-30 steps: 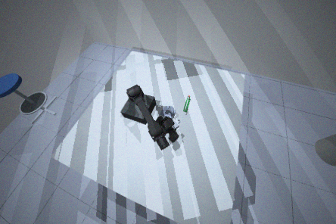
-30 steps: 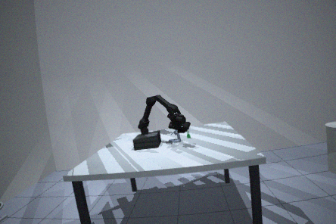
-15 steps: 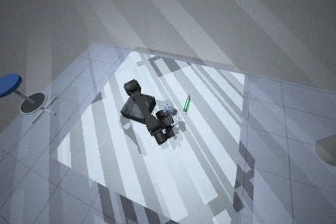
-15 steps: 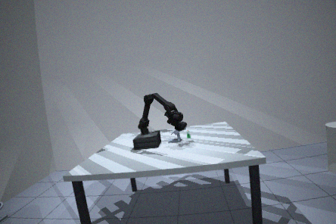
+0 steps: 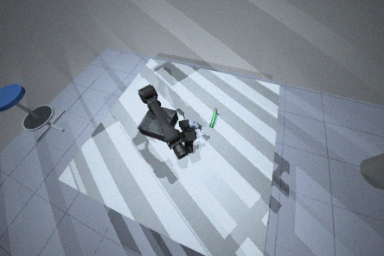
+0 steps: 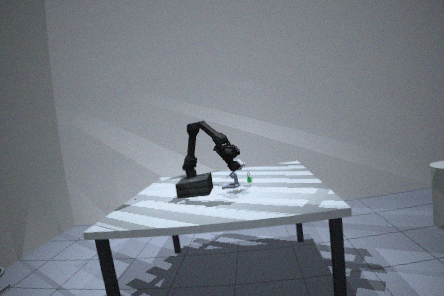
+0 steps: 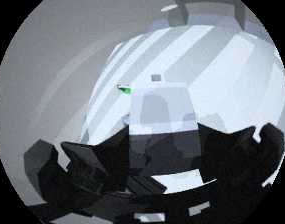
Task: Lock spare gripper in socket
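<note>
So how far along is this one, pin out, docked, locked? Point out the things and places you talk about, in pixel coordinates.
Done: perhaps the pin pull; the green piece (image 5: 214, 118) (image 6: 249, 179) (image 7: 126, 91) beside the mount (image 5: 194, 124) (image 6: 234, 180) may be the pin, too small to confirm. In hand: the pale body, likely the spare gripper (image 6: 241, 164) (image 7: 159, 123), shut in the pincer (image 5: 190, 133) (image 6: 237, 165) (image 7: 163, 131) above the mount. Apparently left: docking, pinning, opening the fingers and backing clear.

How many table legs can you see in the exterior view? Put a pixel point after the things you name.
4: near-left leg (image 6: 107, 267), near-right leg (image 6: 337, 257), far-left leg (image 6: 176, 243) and far-right leg (image 6: 300, 232), by image side. None of these four is hidden.
</note>
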`<state>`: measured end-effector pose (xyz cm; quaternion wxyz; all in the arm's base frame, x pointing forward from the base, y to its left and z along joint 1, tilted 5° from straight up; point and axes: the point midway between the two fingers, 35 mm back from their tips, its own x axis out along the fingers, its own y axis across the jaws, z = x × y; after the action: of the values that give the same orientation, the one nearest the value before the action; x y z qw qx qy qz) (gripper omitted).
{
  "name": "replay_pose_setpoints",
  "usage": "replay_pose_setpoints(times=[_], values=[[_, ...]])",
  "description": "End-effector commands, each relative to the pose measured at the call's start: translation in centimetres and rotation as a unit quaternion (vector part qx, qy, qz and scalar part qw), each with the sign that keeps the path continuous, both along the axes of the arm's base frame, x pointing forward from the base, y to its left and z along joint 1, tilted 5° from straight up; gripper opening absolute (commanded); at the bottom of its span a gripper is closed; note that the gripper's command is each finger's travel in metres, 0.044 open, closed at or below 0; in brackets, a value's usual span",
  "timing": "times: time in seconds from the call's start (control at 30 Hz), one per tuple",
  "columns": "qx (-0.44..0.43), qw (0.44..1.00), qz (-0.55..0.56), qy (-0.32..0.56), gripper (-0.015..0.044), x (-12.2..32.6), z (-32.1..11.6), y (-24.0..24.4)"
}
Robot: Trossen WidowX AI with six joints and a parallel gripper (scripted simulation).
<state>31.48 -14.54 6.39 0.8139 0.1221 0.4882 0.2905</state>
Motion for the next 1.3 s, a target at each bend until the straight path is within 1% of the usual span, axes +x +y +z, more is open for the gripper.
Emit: replay_pose_setpoints(times=[0.0,0.33,0.63,1.27], values=[[0.024,0.999,-0.04,0.019,0.0,-0.4,0.8,0.8],[0.074,0.986,-0.126,0.083,0.0,-1.7,1.5,2.5],[0.12,0.962,-0.202,0.141,0.0,-3.0,2.0,4.0],[0.214,0.876,-0.346,0.259,0.0,-5.9,2.7,7.3]])
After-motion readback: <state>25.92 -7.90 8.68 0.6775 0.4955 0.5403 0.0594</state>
